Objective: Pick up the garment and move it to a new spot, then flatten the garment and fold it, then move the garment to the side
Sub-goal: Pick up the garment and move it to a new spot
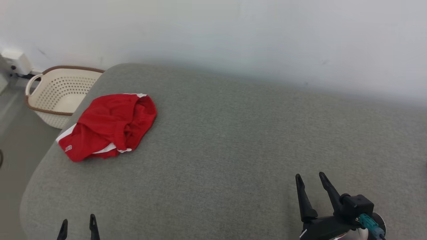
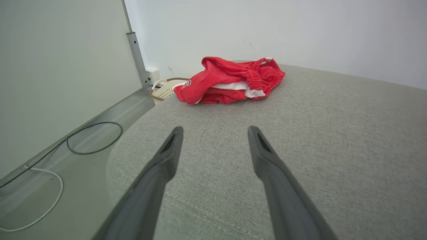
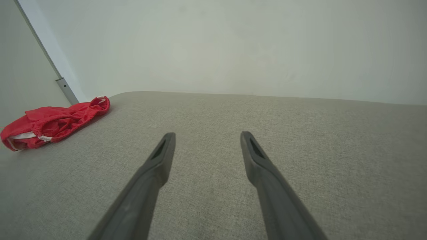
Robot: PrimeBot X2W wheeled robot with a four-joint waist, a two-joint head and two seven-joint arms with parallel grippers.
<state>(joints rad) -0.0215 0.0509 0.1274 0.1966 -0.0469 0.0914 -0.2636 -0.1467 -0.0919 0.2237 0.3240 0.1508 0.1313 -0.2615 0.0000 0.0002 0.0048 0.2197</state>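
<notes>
plainly the move turns on one thing: the garment (image 1: pixel 108 126) lies on the corner of the grey pad (image 1: pixel 233 140) next to the basket (image 1: pixel 56 96), and the left claw (image 1: pixel 78 218) is much nearer the basket than the right claw (image 1: pixel 309 175), which hangs over the far part of the pad, well apart from the cloth; the left arm looks the likelier one to reach first.

in the left wrist view the garment (image 2: pixel 230 80) sits straight ahead of the left claw (image 2: pixel 215 129), past a stretch of bare pad; in the right wrist view the garment (image 3: pixel 56 121) lies off to the basket side of the right claw (image 3: pixel 207 134); both claws stand wide apart and hold nothing.

the heap's long axis runs from the pad's edge by the basket inward, away from the basket; the logo end is at the edge and the gathered waistband is at the inner end.

the cloth is red with white trim, soft, crumpled and doubled over itself, probably shorts; the pad is coarse woven grey fabric with a stitched seam and a rounded corner; the basket is cream perforated plastic with a brown rim and a loop handle; the fingers are dark, matte and tapered, each slotted near the tip.
</notes>
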